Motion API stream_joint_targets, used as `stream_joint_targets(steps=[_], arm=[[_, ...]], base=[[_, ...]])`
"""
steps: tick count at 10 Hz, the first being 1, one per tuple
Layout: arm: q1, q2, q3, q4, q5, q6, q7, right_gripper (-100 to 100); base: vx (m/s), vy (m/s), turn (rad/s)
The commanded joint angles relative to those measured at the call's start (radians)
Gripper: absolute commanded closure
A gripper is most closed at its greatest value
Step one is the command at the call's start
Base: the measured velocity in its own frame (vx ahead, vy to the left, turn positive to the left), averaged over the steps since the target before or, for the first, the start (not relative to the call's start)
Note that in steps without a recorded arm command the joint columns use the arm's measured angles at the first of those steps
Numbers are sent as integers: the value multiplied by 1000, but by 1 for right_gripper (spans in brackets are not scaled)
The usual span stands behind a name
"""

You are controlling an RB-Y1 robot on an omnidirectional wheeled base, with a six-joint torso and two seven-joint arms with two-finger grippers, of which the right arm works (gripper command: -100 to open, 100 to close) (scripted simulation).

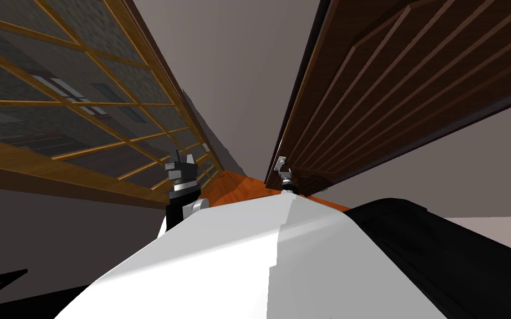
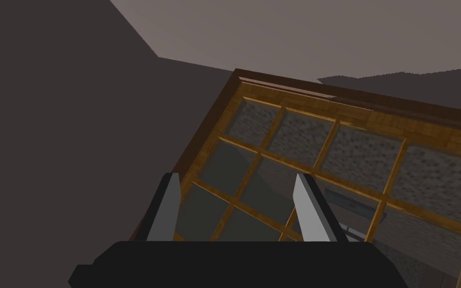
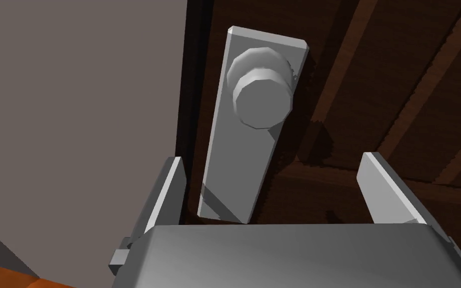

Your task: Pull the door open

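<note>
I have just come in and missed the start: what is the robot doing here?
The robot stands close to a dark brown door. Its right gripper points at the grey knob on its grey plate, jaws open, so the knob is not yet gripped. The left gripper is raised beside a wood-framed window, jaws open and holding nothing.

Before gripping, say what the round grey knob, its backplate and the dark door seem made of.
Round grey knob and long grey backplate: plain matte grey, possibly metal; nothing settles it. Dark brown panelled door: looks wood, by its faint grain.
</note>
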Motion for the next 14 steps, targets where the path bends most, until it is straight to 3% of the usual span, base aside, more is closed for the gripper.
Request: stream_joint_targets(steps=[1, 5, 6, 7, 8, 13, 14], arm=[[10, 13, 6, -16, -35, 3, -43, -100], [25, 33, 17, -42, -95, 7, -114, -100], [23, 30, 15, -38, -86, 6, -102, -100], [18, 5, -4, -19, -99, 2, -127, -100], [16, -4, -11, -12, -103, 0, -135, -100], [-4, -99, -80, 57, -145, -17, -214, -100], [-6, -91, -77, 50, -143, -9, -204, -100]], base=[[-98, -25, 66], [-74, -10, 48], [-24, -1, 5], [71, -10, 119], [162, -27, 108], [204, -21, 121], [87, -23, 20]])
